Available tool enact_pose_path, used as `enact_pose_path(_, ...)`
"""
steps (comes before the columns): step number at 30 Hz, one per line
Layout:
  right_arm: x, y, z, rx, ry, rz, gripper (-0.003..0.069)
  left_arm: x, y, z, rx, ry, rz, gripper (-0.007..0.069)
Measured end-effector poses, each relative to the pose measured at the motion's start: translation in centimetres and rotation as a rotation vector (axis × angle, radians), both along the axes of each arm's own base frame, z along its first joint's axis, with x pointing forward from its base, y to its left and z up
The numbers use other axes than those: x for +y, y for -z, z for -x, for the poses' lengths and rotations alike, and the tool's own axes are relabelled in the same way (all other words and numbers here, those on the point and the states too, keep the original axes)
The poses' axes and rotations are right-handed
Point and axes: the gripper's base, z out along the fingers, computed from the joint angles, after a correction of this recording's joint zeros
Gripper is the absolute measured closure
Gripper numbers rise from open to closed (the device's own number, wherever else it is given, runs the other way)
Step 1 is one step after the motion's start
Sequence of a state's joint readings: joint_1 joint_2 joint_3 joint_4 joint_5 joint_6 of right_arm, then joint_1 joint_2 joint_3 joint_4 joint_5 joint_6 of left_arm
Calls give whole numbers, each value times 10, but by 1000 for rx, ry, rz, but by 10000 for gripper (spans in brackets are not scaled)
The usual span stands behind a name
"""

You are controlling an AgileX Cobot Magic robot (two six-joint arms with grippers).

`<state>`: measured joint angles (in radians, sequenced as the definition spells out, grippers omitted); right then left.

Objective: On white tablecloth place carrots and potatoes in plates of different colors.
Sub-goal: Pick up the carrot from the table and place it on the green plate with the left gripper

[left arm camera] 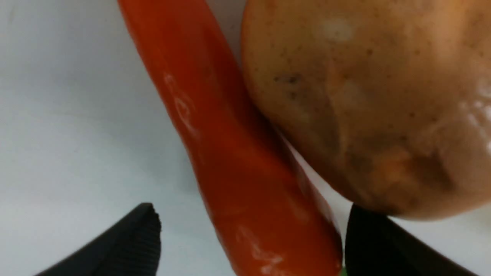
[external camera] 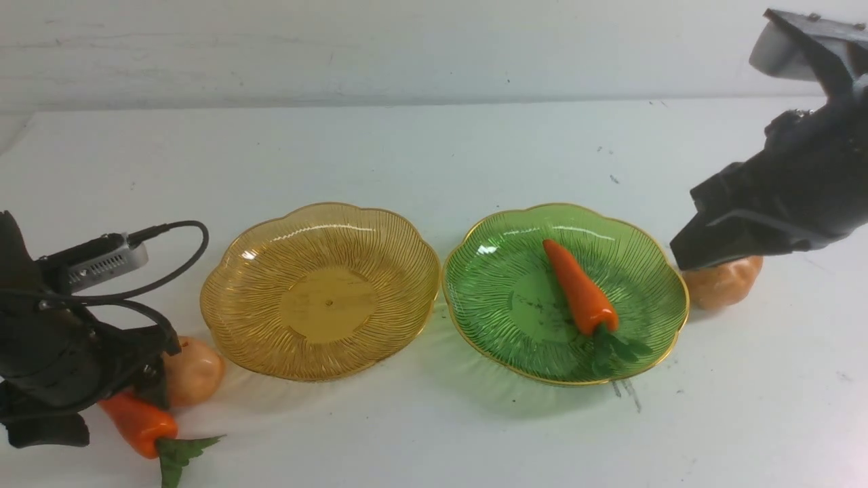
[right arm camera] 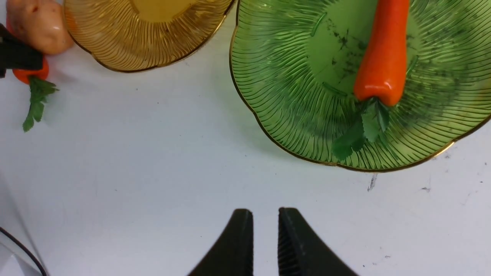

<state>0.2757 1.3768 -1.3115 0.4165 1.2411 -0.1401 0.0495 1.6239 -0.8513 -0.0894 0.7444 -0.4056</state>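
Note:
On the white tablecloth (external camera: 420, 156) stand an amber plate (external camera: 325, 305), bare, and a green plate (external camera: 502, 291) holding one carrot (external camera: 580, 288). My left gripper (external camera: 135, 386) is low at the front left. In the left wrist view it (left arm camera: 253, 209) is open, its fingers (left arm camera: 134, 237) either side of a second carrot (left arm camera: 230, 145) that touches a potato (left arm camera: 364, 103). That carrot (external camera: 139, 423) and potato (external camera: 193, 371) lie left of the amber plate. My right gripper (right arm camera: 265, 216) has its fingers almost together and holds nothing. It (external camera: 705, 247) hangs over another potato (external camera: 722, 281) right of the green plate.
The two plates nearly touch at their rims. The left arm's wrist camera and looping cable (external camera: 169, 271) rise beside the amber plate. Dark scuff marks (external camera: 627, 393) lie on the cloth in front of the green plate. A pale wall (external camera: 407, 47) bounds the far edge.

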Motion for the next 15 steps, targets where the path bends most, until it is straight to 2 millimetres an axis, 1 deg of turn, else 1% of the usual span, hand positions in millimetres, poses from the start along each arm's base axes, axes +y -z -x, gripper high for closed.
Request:
enact_pose_path(11,0,0,0,-1,0,0,570,4,13,-6,10,38,-48,96)
enact_pose_path(14,0,0,0,-1,-1,0,570,5,17,-6,31,52,-60,151)
enact_pose_path(15,0,0,0,-1,-1,0,570,6,18,-5,46,59,-66,196)
